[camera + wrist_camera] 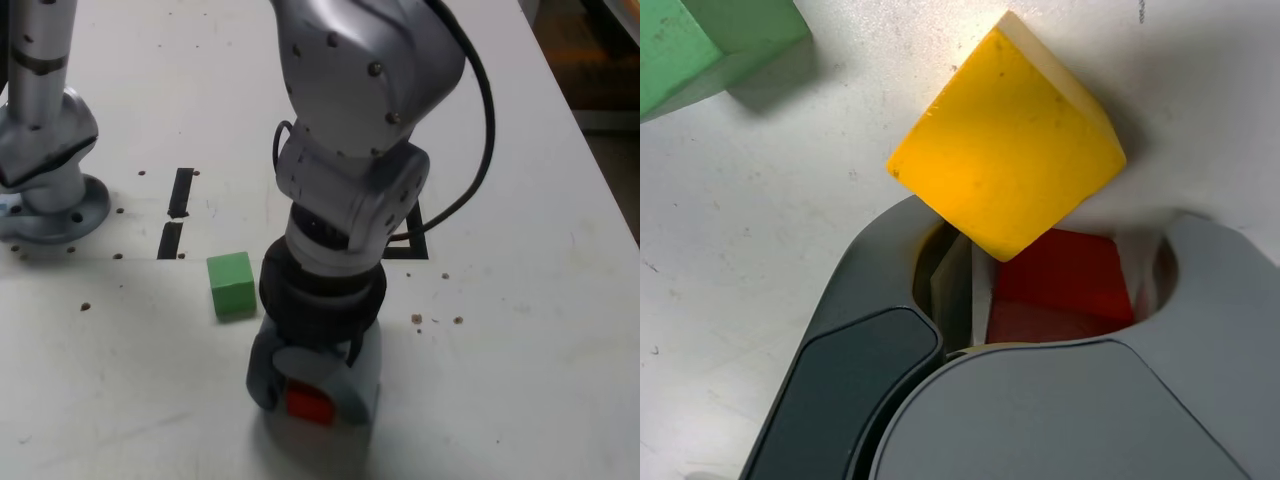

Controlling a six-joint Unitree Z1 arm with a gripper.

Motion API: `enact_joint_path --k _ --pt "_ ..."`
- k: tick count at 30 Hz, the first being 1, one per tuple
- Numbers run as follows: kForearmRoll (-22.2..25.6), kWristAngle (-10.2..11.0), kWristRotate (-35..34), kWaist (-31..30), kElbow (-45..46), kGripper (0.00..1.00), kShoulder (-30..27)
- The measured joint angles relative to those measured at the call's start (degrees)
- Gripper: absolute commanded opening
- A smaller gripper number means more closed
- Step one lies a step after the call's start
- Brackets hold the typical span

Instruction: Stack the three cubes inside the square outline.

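The gripper is seen pinching the red cube low over the near table, the yellow cube at its far side, the green cube left, and the square outline mostly hidden behind the arm in the exterior view, so stacking is judged barely begun

**A robot lab bench**

We take this for a robotics lab or test bench. The white table is scuffed and dotted with small holes and specks, with short black tape strips marking spots on it. A silver arm with a trailing black cable works over it, and a bolted metal base (another mount, apparently) stands at the exterior view's left.
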Motion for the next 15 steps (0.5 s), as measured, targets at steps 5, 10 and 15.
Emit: enact_joint_path --k 5,10,15 --pt "-0.01 0.75 -0.44 0.06 -0.45 0.31 -1.82" --pt "0.97 0.82 -0.64 0.13 -0.45 0.26 -2.48" --pt "2.09 0.82 -0.76 0.33 -0.45 0.2 -3.18"
